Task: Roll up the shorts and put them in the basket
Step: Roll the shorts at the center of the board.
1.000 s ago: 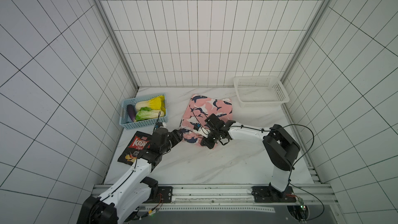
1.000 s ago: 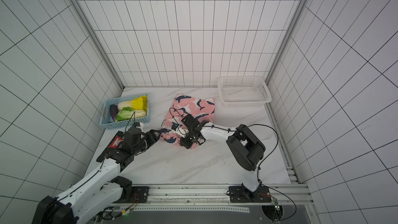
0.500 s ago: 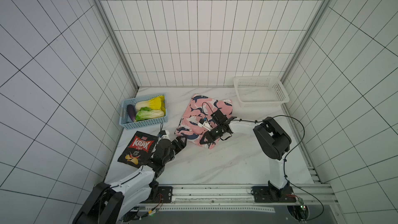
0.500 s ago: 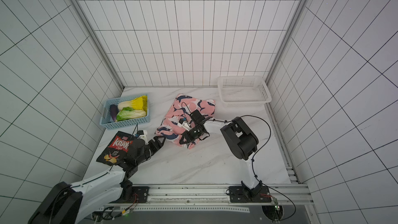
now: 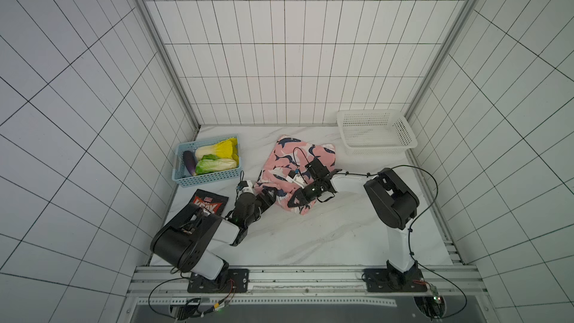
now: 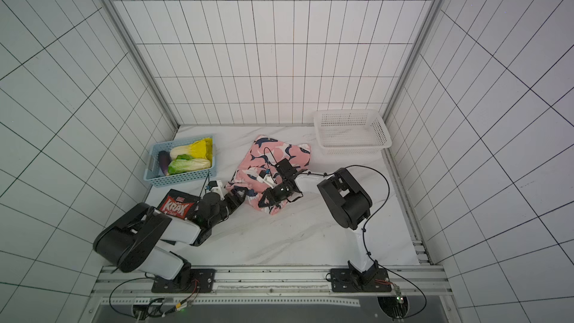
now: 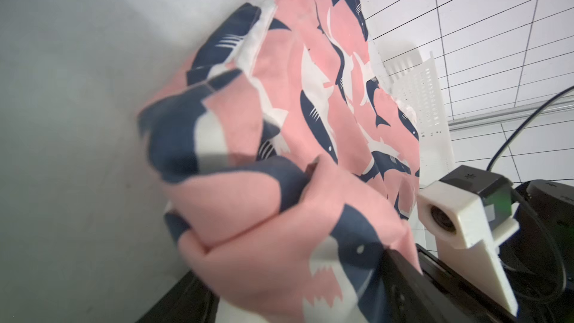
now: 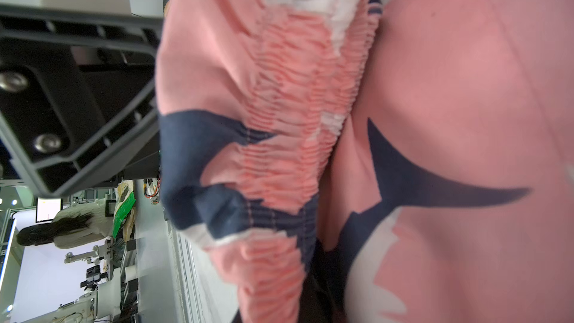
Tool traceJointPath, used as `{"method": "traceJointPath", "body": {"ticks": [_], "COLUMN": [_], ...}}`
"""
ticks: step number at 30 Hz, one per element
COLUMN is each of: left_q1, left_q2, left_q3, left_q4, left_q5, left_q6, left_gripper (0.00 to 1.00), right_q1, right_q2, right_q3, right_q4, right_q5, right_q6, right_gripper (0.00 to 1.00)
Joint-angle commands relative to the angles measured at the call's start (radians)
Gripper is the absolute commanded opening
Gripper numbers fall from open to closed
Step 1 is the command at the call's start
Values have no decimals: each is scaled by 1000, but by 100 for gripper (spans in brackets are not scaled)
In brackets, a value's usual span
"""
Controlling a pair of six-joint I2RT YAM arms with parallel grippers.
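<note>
Shorts (image 5: 298, 158) lie bunched mid-counter (image 5: 310, 237), between blue basket (image 5: 207, 180) and white basket (image 5: 377, 150), touching neither; far end fairly flat, near end heaped into a thick fold; right hand (image 5: 297, 203) clamped tight on that fold, gathered waistband pinched close in its wrist view; left hand (image 5: 269, 197) low at the shorts' near-left edge, fingers spread wide, fabric bulging between them; chip bag (image 5: 208, 207) flat beside left arm.
</note>
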Motion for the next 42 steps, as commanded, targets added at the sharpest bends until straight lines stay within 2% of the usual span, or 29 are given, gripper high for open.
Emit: {"method": "traceJointPath", "body": {"ticks": [1,3,4,6,9,12,15,17,19,23,26,29,32,38,42], "left_q1": [-7,-2,3,18,40,66,65,52,34,38,38,37,37,38,43], "left_q2": [104,164,192,229,241,184,47,-61,-134,-171,-160,-157,-163,-187,-208], "left_q3": [9,11,15,20,11,10,29,69,105,140,172,190,208,219,222], "left_q4": [211,277,303,332,362,274,23,-225,-394,-518,-585,-623,-662,-705,-740], "left_q5": [1,14,25,55,64,81,57,13,-43,-55,-45,-37,-23,5,15], "left_q6": [-16,-42,-53,-80,-104,-121,-97,-64,-28,-32,-48,-62,-76,-100,-113], "left_gripper": [80,70,59,31,0,0,0,0,0,0,0,0,0,0,0], "right_q1": [-7,-9,-10,-13,-20,-38,-44,-24,14,169,288,391,450,467,465], "right_q2": [29,31,34,30,14,-19,-87,-156,-226,-357,-411,-421,-383,-272,-213], "right_q3": [-24,-26,-25,-28,-38,-52,-65,-70,-71,-105,-146,-201,-223,-245,-244], "right_q4": [3,3,1,1,1,-1,-65,-150,-221,-235,-154,-33,57,199,232], "right_q5": [-27,-31,-32,-32,-17,31,160,334,522,883,1028,1123,1194,1291,1302], "right_q6": [5,6,5,7,12,39,30,-17,-76,-190,-272,-369,-439,-515,-539], "right_gripper": [0,0,0,0,0,8,26,38,45,58,61,69,70,70,70]}}
